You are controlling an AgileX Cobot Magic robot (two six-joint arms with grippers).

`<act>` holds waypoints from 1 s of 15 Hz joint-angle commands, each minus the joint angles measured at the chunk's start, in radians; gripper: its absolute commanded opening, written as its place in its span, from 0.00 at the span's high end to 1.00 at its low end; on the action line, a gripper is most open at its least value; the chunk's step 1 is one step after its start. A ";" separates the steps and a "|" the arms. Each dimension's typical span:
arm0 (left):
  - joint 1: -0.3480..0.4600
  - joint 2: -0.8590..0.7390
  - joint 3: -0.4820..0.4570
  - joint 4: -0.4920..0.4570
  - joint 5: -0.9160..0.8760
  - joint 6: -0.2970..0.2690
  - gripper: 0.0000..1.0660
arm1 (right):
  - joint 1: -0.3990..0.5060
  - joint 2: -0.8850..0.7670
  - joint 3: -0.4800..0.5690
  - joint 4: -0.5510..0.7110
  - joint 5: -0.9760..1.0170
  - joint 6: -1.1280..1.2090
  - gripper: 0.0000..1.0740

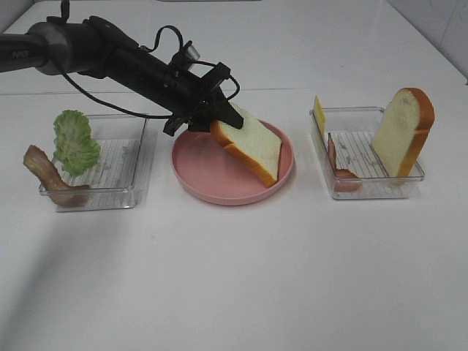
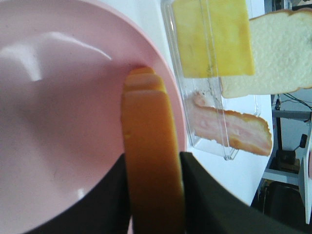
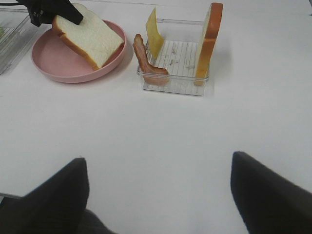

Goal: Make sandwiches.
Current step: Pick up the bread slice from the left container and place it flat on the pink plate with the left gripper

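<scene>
Only a start, I judge: lettuce leaf (image 1: 75,141) and bacon strip (image 1: 45,174) wait in the left tray (image 1: 139,157), the left gripper (image 1: 218,121) pinches the first bread slice (image 1: 252,142) tilted onto the pink plate (image 1: 205,186), cheese slice (image 1: 319,113) and second bread slice (image 1: 402,131) wait in the right tray (image 1: 365,190), and the right gripper (image 3: 161,175) is wide open and empty.

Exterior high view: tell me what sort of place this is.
Probably a robot lab bench staged as a play kitchen: a white table, toy food sorted into clear plastic trays, and the left gripper holding a bread slice over a pink plate.
</scene>
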 commanded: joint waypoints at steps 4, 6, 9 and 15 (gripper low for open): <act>-0.008 -0.006 -0.007 -0.006 -0.017 -0.001 0.28 | -0.005 -0.015 0.002 0.002 -0.008 0.003 0.29; -0.009 -0.007 -0.047 0.061 0.005 0.002 0.21 | -0.005 -0.015 0.002 0.002 -0.008 0.003 0.29; -0.056 -0.007 -0.158 0.300 0.043 -0.055 0.21 | -0.005 -0.015 0.002 0.003 -0.008 0.003 0.29; -0.121 -0.007 -0.307 0.675 0.156 -0.335 0.21 | -0.005 -0.015 0.002 0.002 -0.008 0.003 0.29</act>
